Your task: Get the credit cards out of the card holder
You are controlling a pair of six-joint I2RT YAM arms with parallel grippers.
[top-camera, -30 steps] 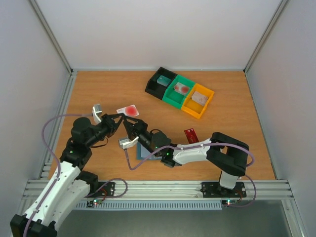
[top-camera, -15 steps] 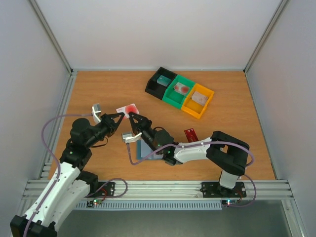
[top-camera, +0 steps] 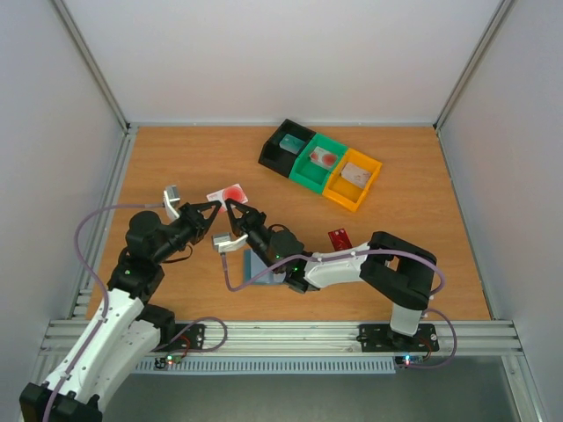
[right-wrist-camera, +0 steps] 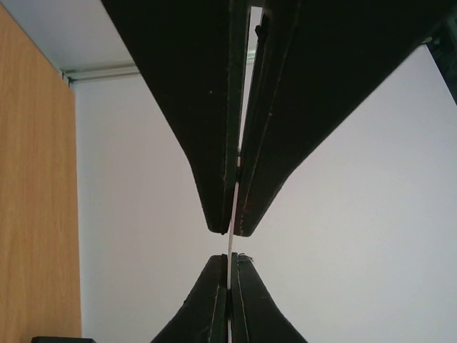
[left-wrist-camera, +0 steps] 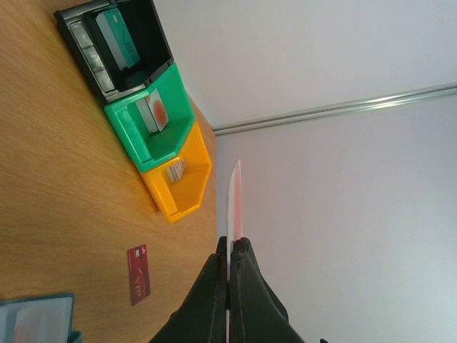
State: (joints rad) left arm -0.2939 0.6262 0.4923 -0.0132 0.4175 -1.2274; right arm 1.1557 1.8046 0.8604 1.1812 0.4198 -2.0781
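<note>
Thin edge-on card in pinching left gripper; beyond, coloured bins, dark red card, possibly card holder corner.

The top camera sits high behind my bases and looks steeply down over the whole brown wooden tabletop. My left wrist camera, rolled sideways, sights along my left gripper toward the far row of black, green and orange plastic bins, which the top view also shows. My right wrist camera looks past my right gripper, very close. Both wrist views share the thin white plastic card with a red blot, edge-on.
</note>
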